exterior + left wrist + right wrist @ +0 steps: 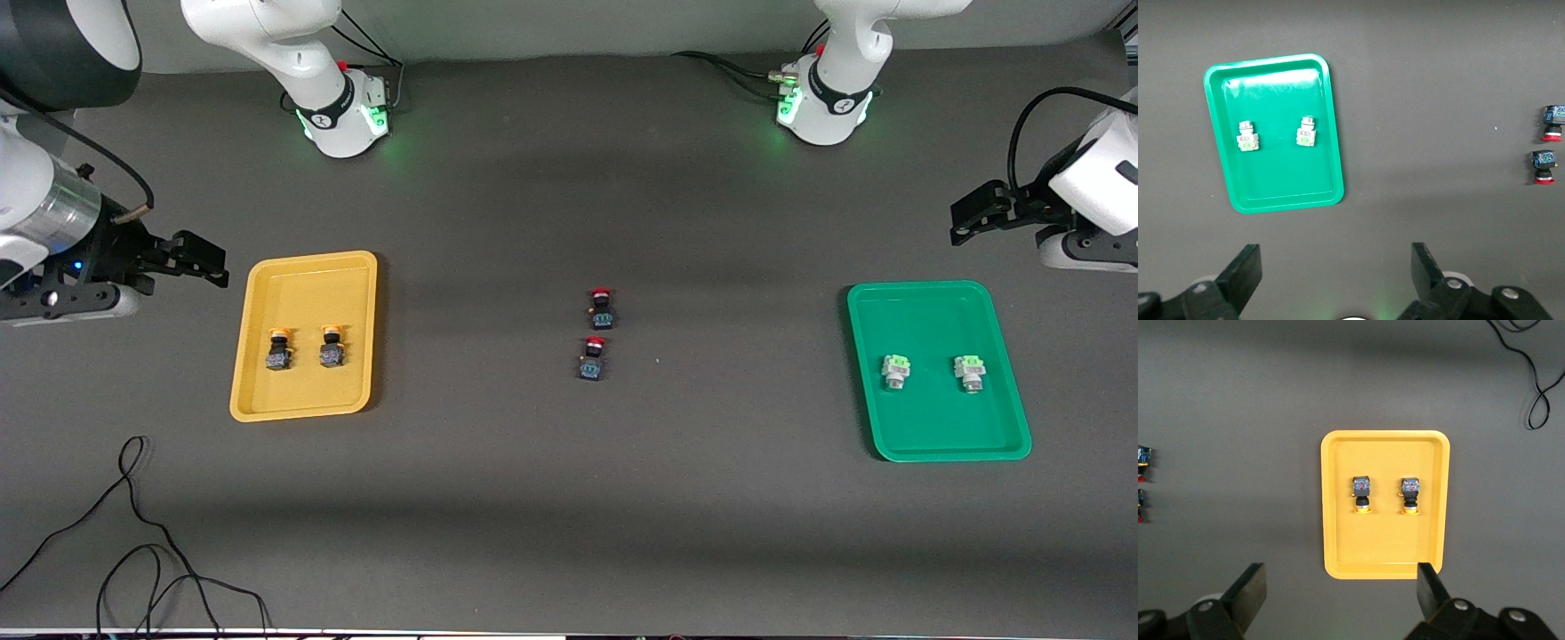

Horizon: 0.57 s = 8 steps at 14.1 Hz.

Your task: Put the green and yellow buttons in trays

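Both tools hanging released, holding nothing: left tool (965, 222) just off the green tray (1005, 307) carrying both green buttons (895, 371); right tool (209, 264) beside the yellow tray (267, 396) carrying both yellow buttons (279, 349). Sorting seemingly finished, red buttons (601, 308) deliberately lying mid-table (569, 498), well apart from either tool.

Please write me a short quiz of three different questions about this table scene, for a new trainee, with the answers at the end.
1. True or false: both orange-yellow-capped push-buttons lie in the mustard yellow plastic tray.
2. How many light-green-capped push-buttons lie in the bright green plastic tray?
3. Where are the two red-capped black push-buttons? A) in the yellow tray B) on the bare table between the trays C) held by the left gripper

Key: 1 true. 2 two. 3 B. The left gripper and the right gripper both have open, empty jaws.
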{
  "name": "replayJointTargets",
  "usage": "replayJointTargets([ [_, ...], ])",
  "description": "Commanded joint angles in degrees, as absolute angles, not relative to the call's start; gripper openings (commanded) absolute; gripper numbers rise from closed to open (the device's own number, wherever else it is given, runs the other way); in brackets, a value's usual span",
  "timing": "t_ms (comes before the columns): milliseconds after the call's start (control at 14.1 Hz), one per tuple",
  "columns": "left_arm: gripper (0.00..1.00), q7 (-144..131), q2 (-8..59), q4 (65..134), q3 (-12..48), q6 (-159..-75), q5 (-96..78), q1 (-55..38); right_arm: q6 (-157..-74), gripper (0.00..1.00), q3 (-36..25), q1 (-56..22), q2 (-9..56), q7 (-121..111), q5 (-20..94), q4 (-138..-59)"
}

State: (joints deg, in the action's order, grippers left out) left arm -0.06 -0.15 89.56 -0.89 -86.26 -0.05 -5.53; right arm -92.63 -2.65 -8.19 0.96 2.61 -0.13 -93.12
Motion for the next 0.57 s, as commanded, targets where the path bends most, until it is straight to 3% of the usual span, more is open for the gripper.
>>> replayJointTargets([
  [0,1.00,-1.05,-1.23,90.18,-1.23,-85.96,0.44,-5.98,-95.01,1.00,-1.49,-7.12,-4.65,4.13,-1.14,-97.91],
  [495,1.00,-0.97,-1.14,90.09,-1.23,-86.04,0.44,-5.89,-95.19,1.00,-1.49,-7.03,-4.75,4.31,-0.70,-96.94],
])
